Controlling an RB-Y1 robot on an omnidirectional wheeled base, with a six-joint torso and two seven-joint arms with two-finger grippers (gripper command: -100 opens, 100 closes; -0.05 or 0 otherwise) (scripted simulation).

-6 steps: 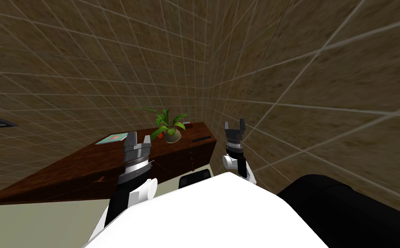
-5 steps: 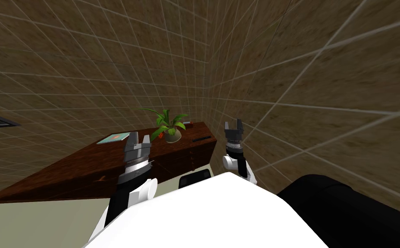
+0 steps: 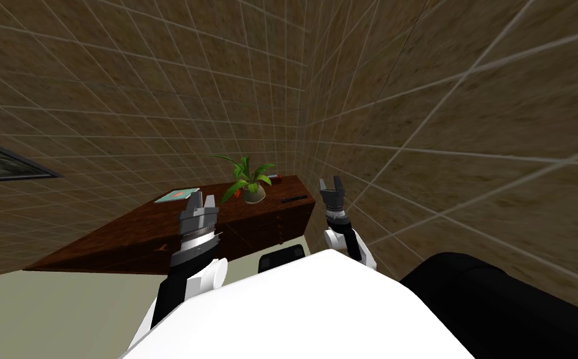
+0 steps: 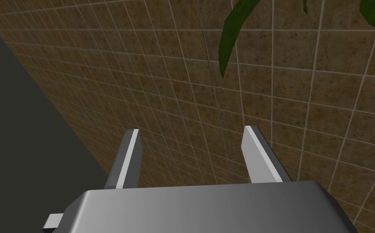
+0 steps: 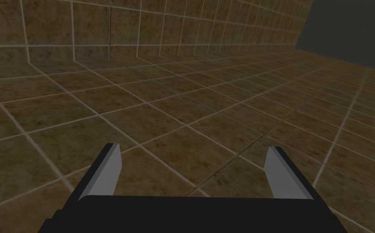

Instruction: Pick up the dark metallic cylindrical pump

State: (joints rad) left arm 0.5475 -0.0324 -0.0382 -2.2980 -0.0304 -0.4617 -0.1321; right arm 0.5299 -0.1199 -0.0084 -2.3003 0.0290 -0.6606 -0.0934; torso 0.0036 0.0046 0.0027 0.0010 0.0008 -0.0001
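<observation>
Dark, slim pump [image 3: 294, 199] lying flat on top of a dark wooden cabinet [image 3: 157, 240], just right of the potted plant [image 3: 249, 184] and not touching it, near the cabinet's right end. Behind and right of the plant, by the tiled wall [image 3: 406, 93], a small red thing [image 3: 274, 178], too small to name. Left of the plant, well apart on the same top, a flat teal book [image 3: 177, 195]. Left gripper [image 3: 201, 201] raised in front of the cabinet, left of the plant and nearer than it, fingers spread wide with nothing between them; in the left wrist view, same gripper [image 4: 190, 131] pointing at the wall with a plant leaf [image 4: 231, 36] hanging above. Right gripper [image 3: 332, 182] raised right of the plant, beyond the pump and past the cabinet's end; in the right wrist view [image 5: 193, 149], fingers likewise wide and empty, facing the wall.
</observation>
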